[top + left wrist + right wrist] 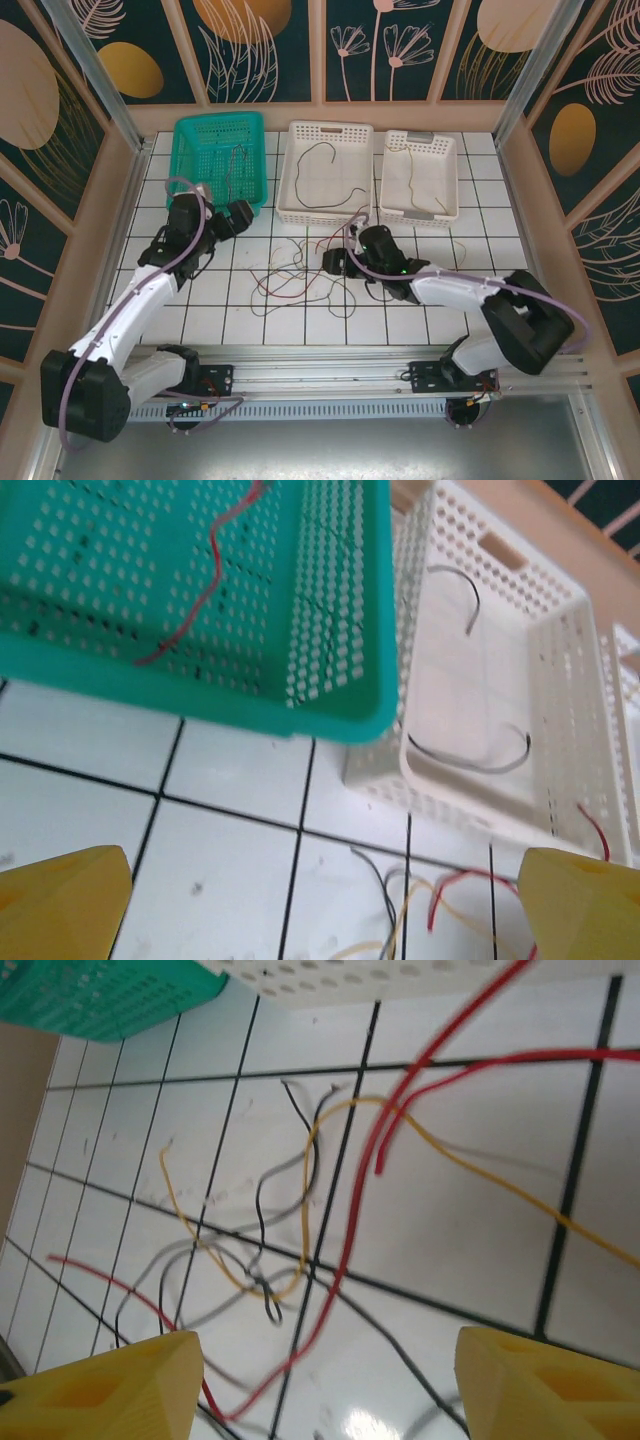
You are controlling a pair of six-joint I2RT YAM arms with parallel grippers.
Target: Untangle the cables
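The tangled cables (304, 1210) are seen on the bench (450, 1250) between the parted, empty right jaws, while the left jaws are spread wide, holding nothing.

The left arm (130, 310) and right arm (450, 290) are each built of white links joined by black joint housings. A purple cable (203, 220) is run along each arm. Black bases (190, 375) are bolted to a slotted silver rail (320, 360). The fingers (60, 905) are formed as blocky yellow wedges.
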